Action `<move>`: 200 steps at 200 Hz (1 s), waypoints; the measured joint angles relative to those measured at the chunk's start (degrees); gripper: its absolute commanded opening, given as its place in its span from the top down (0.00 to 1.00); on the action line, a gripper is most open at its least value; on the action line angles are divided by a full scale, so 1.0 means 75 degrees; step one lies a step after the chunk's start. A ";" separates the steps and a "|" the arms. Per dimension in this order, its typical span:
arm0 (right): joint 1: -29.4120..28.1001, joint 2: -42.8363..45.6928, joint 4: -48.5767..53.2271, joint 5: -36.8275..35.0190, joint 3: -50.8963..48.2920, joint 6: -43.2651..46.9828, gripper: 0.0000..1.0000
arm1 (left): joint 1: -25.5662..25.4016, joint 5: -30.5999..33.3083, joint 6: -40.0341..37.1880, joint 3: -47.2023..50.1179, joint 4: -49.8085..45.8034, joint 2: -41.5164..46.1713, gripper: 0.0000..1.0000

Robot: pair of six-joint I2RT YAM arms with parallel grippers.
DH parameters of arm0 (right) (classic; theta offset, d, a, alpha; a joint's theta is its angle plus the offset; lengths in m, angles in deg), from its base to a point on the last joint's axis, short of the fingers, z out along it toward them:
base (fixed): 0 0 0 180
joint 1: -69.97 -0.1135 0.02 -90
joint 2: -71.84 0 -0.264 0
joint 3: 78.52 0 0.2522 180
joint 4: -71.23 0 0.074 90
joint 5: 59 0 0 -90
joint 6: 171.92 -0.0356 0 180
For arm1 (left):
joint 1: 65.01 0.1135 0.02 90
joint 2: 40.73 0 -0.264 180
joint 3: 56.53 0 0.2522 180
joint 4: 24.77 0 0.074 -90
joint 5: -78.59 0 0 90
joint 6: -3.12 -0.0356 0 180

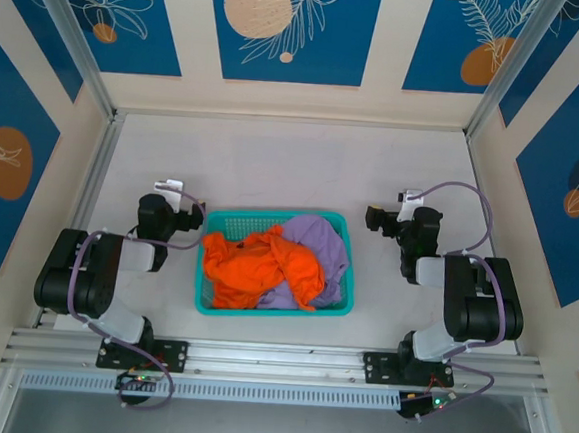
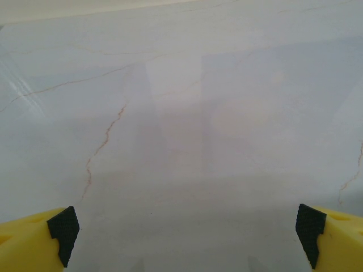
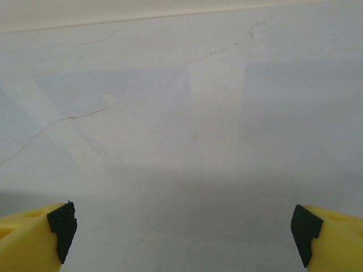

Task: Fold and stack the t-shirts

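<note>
Pale marbled table (image 1: 273,165) with thin brown veins, walled on three sides in cream board set with blue panels (image 1: 292,26) bearing white leaf outlines and orange or peach discs; three such panels on the back wall. Top external view: one teal mesh basket (image 1: 205,270), standing at the near middle of the table between the two arms. T-shirts, two, both crumpled inside the basket and unfolded: one orange t-shirt (image 1: 260,269) filling the left and centre, one lavender t-shirt (image 1: 322,244) bunched at the right and far side, its cloth lying inside the right rim and partly tucked beneath the orange one. Arms, two, black and white, folded back at the near edge: left gripper (image 1: 169,195) just beside the basket's left wall, right gripper (image 1: 410,211) near its right far corner, neither touching cloth or basket. Left wrist view: left gripper (image 2: 187,232) with fingers spread wide, two yellow fingers with black ribbed pads (image 2: 62,229) at opposite lower corners, bare table between them. Right wrist view: right gripper (image 3: 184,226) likewise spread wide, two black pads (image 3: 61,224) at the lower corners, bare veined table between, holding nothing.
</note>
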 measured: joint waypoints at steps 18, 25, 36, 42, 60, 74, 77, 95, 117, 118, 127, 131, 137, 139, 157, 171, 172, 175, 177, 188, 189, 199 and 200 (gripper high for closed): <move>0.0000 0.0000 0.0000 0.0000 0.0000 0.0000 0.01 | 0.0000 0.0000 0.0000 0.0000 0.0000 0.0000 0.00; 0.0000 0.0000 0.0000 0.0000 0.0000 0.0000 0.01 | 0.0000 0.0000 0.0000 0.0000 0.0003 0.0000 0.00; 0.0000 0.0000 0.0000 0.0000 0.0000 0.0000 0.01 | 0.0000 0.0000 0.0000 0.0000 0.0003 0.0000 0.00; 0.0000 0.0000 0.0000 0.0000 0.0000 0.0000 0.01 | 0.0000 0.0000 0.0000 0.0000 0.0000 0.0000 0.00; 0.0000 0.0000 0.0000 0.0000 0.0000 0.0000 0.01 | 0.0000 0.0000 0.0000 0.0000 0.0003 0.0000 0.00; 0.0000 0.0000 -0.0003 0.0000 0.0000 0.0000 0.01 | 0.0000 -0.0061 -0.0003 -0.0044 -0.0140 0.0017 0.00; -0.0003 0.0015 0.0015 0.0000 0.0000 0.0000 0.01 | 0.0000 -0.0079 -0.0009 -0.0076 -0.0213 0.0035 0.00; -0.0070 0.0265 0.0402 -0.0015 0.0026 0.0009 0.01 | 0.0000 -0.0323 -0.0128 -0.0498 -0.1166 0.0297 0.00; -0.0233 0.1256 0.1346 -0.0044 0.0213 0.0061 0.01 | -0.0003 -0.0711 -0.0198 -0.1416 -0.2527 0.0991 0.00; -0.0239 0.1300 0.1381 -0.0047 0.0219 0.0061 0.01 | -0.0003 -0.0717 -0.0198 -0.1478 -0.2605 0.1043 0.00; -0.0300 0.1874 0.1778 -0.0050 0.0350 0.0055 0.01 | -0.0003 -0.0737 -0.0134 -0.1909 -0.3098 0.1378 0.00; -0.0321 0.2133 0.1915 -0.0038 0.0402 0.0052 0.01 | -0.0003 -0.0720 -0.0093 -0.2139 -0.3302 0.1536 0.00; -0.0356 0.2559 0.2194 -0.0029 0.0525 0.0026 0.01 | -0.0003 -0.0647 0.0035 -0.2492 -0.3657 0.1716 0.00; -0.0361 0.2704 0.2296 -0.0029 0.0571 0.0026 0.01 | -0.0003 -0.0592 0.0111 -0.2640 -0.3794 0.1769 0.00; -0.0376 0.3663 0.3124 0.0163 0.1070 0.0006 0.01 | -0.0003 -0.0090 0.0746 -0.3789 -0.4747 0.2110 0.00; -0.0376 0.4211 0.3719 0.0437 0.1466 -0.0003 0.01 | 0.0015 0.0189 0.1239 -0.4170 -0.5071 0.2521 0.00; -0.0376 0.4261 0.3768 0.0458 0.1498 -0.0015 0.01 | 0.0015 0.0192 0.1265 -0.4176 -0.5085 0.2547 0.00; -0.0376 0.4345 0.3879 0.0501 0.1565 -0.0052 0.01 | 0.0023 0.0216 0.1361 -0.4194 -0.5126 0.2643 0.00; -0.0376 0.4418 0.3963 0.0527 0.1612 -0.0090 0.01 | 0.0029 0.0230 0.1445 -0.4202 -0.5161 0.2722 0.00; -0.0376 0.4712 0.4552 0.0516 0.1912 -0.0507 0.01 | 0.0050 0.0382 0.1964 -0.4232 -0.5415 0.3066 0.00; -0.0376 0.4727 0.4587 0.0510 0.1932 -0.0533 0.01 | 0.0050 0.0408 0.2022 -0.4237 -0.5450 0.3104 0.00; -0.0356 0.4876 0.5514 0.0323 0.2410 -0.1218 0.01 | 0.0067 0.0752 0.2739 -0.4406 -0.5948 0.3214 0.00; -0.0350 0.4876 0.5604 0.0315 0.2454 -0.1268 0.01 | 0.0067 0.0775 0.2795 -0.4424 -0.6003 0.3214 0.00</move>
